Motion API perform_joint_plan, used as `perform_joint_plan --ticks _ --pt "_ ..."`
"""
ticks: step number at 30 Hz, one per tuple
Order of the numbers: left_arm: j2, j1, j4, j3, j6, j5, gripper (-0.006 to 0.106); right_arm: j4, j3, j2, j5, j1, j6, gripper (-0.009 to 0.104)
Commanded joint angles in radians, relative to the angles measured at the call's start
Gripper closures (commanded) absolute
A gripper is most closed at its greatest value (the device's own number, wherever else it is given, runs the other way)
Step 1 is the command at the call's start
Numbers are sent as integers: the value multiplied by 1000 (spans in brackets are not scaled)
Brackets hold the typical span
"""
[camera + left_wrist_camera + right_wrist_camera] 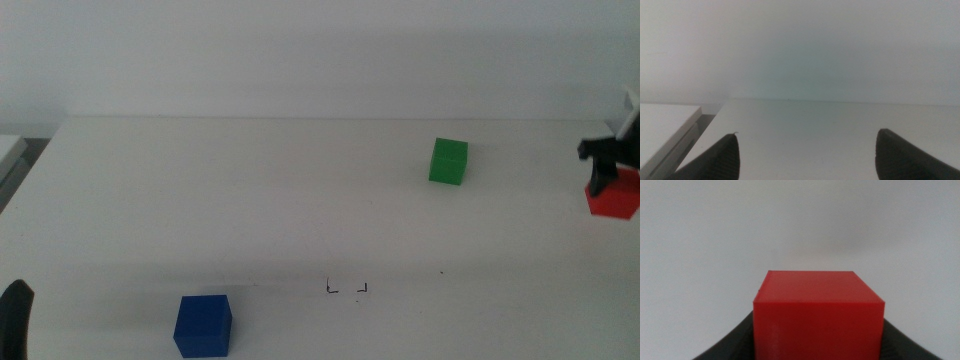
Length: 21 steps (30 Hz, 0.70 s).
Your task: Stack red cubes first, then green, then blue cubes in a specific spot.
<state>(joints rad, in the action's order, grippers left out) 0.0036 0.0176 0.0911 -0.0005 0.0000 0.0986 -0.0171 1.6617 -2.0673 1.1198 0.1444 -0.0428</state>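
Middle view: the right hand point(606, 172) is at the bench's point(250, 200) far right edge, grasping the red cube point(612, 198). The green cube point(448, 161) sits nearby; the blue cube point(203, 325) is near the front, left of the corner marks point(346, 288). The left hand point(14, 318) waits at the lower left.

Left wrist view: its jaws are spread, released, nothing between.

Right wrist view: the red cube point(818, 312) sits centred between the jaws. It should be carried level, squared to the marks and set down inside them.
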Motion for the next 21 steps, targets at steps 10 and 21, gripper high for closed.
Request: perform_joint_plan --ticks 10,21 --pt "-4 3 2 1 0 -8 10 -131 6 180 101 -351 -342 63" --pt "-4 3 2 1 0 -8 10 -119 6 156 82 -738 -655 63"
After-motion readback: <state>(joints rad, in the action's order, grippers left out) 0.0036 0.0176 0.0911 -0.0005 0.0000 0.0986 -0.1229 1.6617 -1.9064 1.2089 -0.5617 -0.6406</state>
